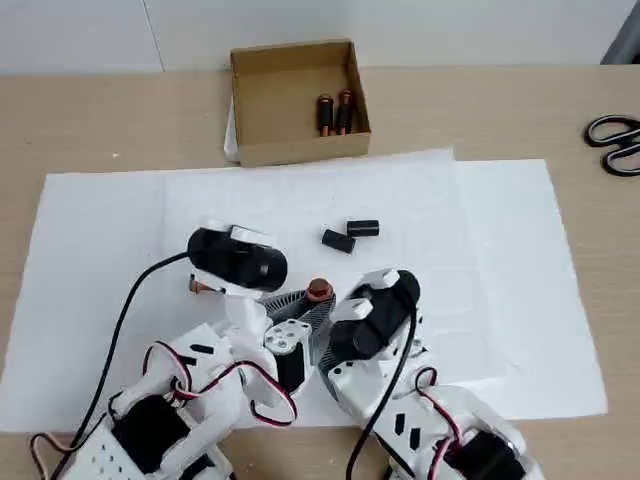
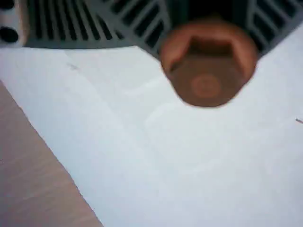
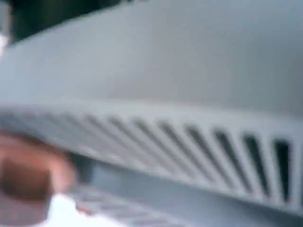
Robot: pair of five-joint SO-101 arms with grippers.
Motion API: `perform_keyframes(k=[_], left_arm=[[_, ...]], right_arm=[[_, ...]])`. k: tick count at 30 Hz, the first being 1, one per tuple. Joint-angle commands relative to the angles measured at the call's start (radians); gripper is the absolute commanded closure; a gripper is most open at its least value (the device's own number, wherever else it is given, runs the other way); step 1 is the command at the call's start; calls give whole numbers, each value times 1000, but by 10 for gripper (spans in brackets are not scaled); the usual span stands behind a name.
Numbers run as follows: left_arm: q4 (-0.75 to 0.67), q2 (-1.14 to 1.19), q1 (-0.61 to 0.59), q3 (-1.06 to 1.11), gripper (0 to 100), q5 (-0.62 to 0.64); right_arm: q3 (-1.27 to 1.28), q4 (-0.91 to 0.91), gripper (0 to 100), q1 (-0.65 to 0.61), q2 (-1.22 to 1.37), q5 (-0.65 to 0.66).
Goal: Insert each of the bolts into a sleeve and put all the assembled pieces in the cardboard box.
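My left gripper (image 1: pixel 308 303) is shut on a copper bolt (image 1: pixel 319 291), low over the white paper in front of the two arms. In the left wrist view, ribbed grey fingers (image 2: pixel 128 23) clamp the bolt, and its hexagonal head (image 2: pixel 206 71) faces the camera. My right arm (image 1: pixel 372 318) sits close beside that bolt. A ribbed grey part (image 3: pixel 189 142) lies very near in the right wrist view, with a copper blur (image 3: pixel 28 175) at its side. Two black sleeves (image 1: pixel 338 241) (image 1: pixel 362 228) lie on the paper beyond the bolt. The cardboard box (image 1: pixel 262 104) holds two assembled pieces (image 1: pixel 335 113).
Another copper bolt (image 1: pixel 203 287) lies on the paper beside the left arm's black motor. The white paper (image 1: pixel 500 280) covers the middle of the wooden table (image 1: pixel 80 120). Scissors (image 1: pixel 615 143) rest at the far right edge.
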Motion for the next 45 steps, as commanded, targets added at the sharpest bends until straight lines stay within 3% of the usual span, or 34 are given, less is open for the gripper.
perform_keyframes(k=[1,6,11,14,19,28,35,41,45], left_arm=[[14,2,78,25,993,-28],[20,2,78,35,976,-89],[15,6,78,45,787,-87],[20,6,78,45,727,-87],[14,8,68,45,727,-137],[-55,8,-138,30,726,-331],[-61,37,-137,-107,727,-298],[-58,210,-144,-358,727,-206],[-64,376,-238,-507,727,-195]], right_arm=[[-15,-41,994,-1,-12,11],[-15,-41,994,-1,-12,11],[-15,-41,994,-1,-12,11],[-15,-41,994,-1,-12,11],[-15,-41,994,-1,-12,11],[-14,-38,994,-1,-12,11],[-8,-35,994,-1,-12,11],[-8,-33,994,71,-10,9],[-8,-33,994,124,-10,9]])
